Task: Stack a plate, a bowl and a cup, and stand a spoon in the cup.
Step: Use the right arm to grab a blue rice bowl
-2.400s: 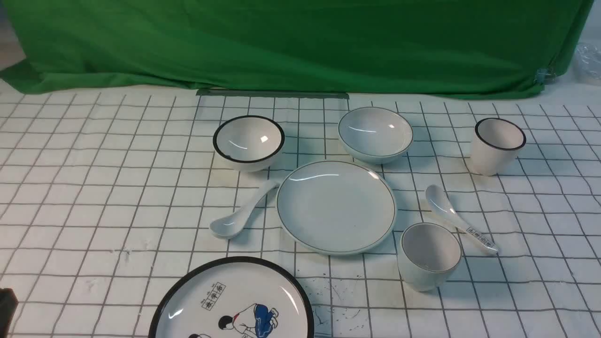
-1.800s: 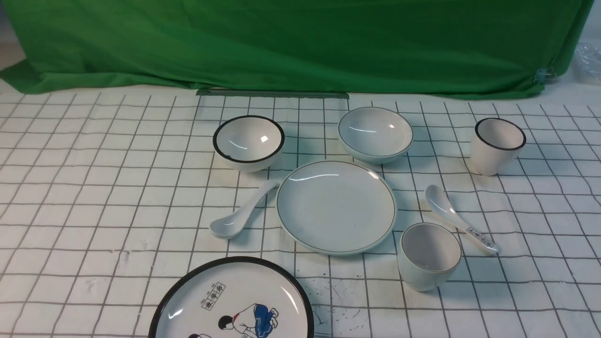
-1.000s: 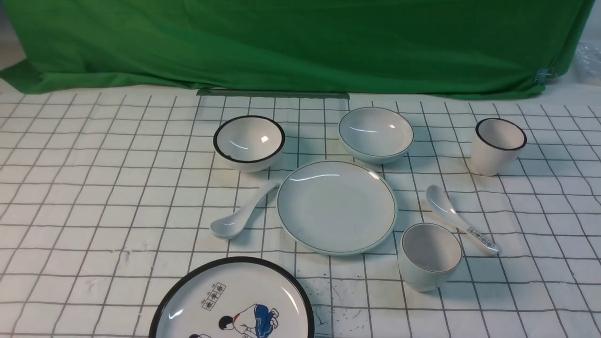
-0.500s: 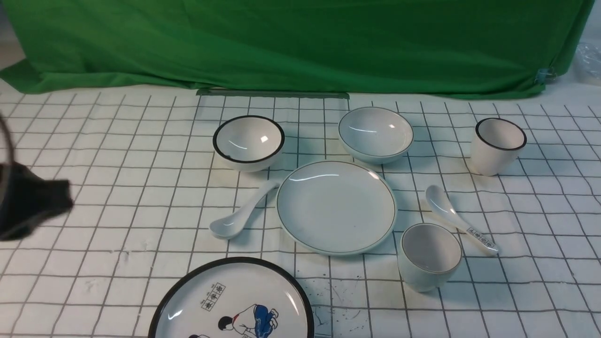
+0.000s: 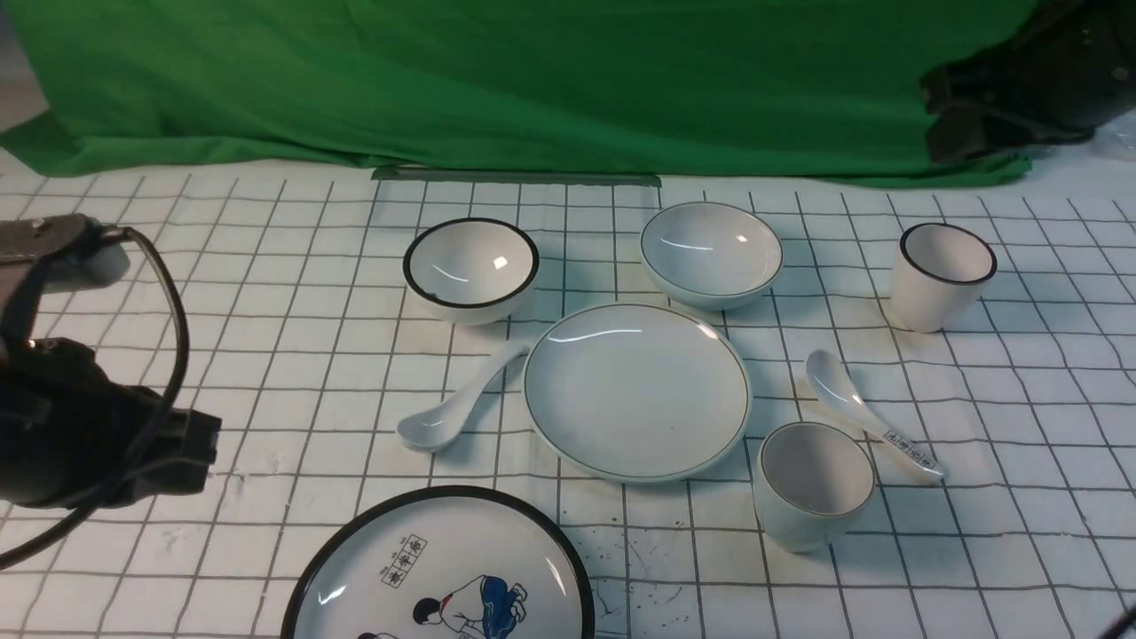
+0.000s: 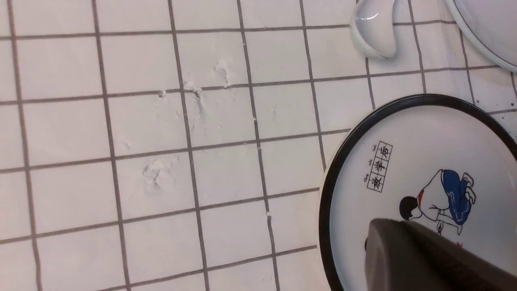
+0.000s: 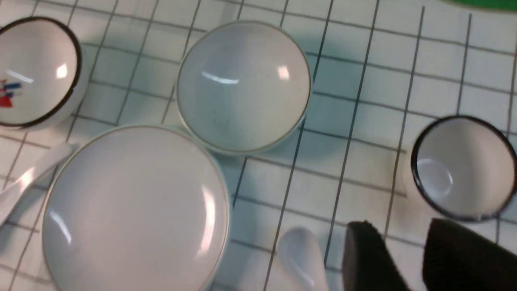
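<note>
The plate (image 5: 635,390) lies mid-table. The bowl (image 5: 710,253) sits just behind it, the cup (image 5: 815,484) at its front right, and the plain white spoon (image 5: 457,399) at its left. All are apart and untouched. My left gripper (image 5: 200,444) hangs at the left, well short of the spoon. The left wrist view shows one dark finger (image 6: 404,250) over the cartoon plate (image 6: 424,161). My right gripper (image 5: 941,124) is high at the back right. In the right wrist view it (image 7: 400,226) is open and empty, with the bowl (image 7: 242,85) and plate (image 7: 133,210) beyond it.
A black-rimmed bowl (image 5: 470,266) stands back left and a black-rimmed cup (image 5: 941,275) back right. A spoon with printed characters (image 5: 865,413) lies right of the plate. The cartoon plate (image 5: 439,568) lies at the front edge. A green cloth hangs behind.
My left arm has come in from the left edge and moved right. My right arm has come into view at the top right. The dishes have not moved.
</note>
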